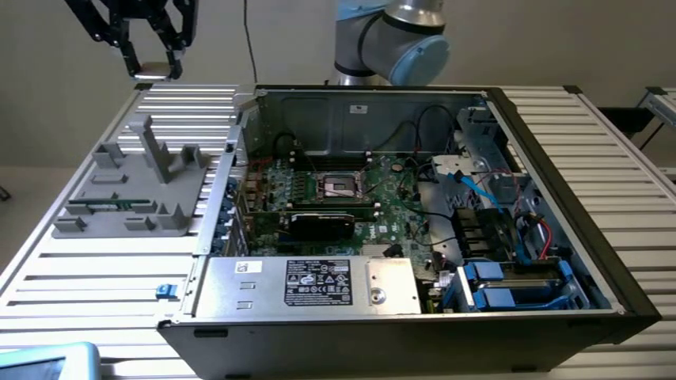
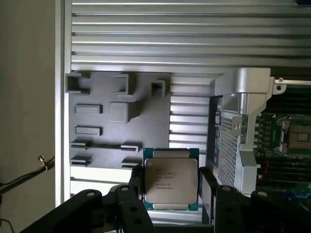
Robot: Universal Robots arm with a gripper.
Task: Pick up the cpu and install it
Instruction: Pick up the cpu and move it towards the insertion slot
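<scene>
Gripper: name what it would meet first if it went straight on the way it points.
Pointing down with the cpu held, the gripper would likely meet the grey fixture tray near its edge, or the slatted table just beside it; depth is unclear.

**Operator A:** Report the state of the cpu [image 2: 171, 178].

**Operator B:** I see a small, flat, square chip. It has a silvery-grey metal lid with faint print and a thin greenish border. The lid faces the wrist camera. The gripper [image 2: 172, 187] clamps two opposite edges, and the chip hangs in the air.
</scene>
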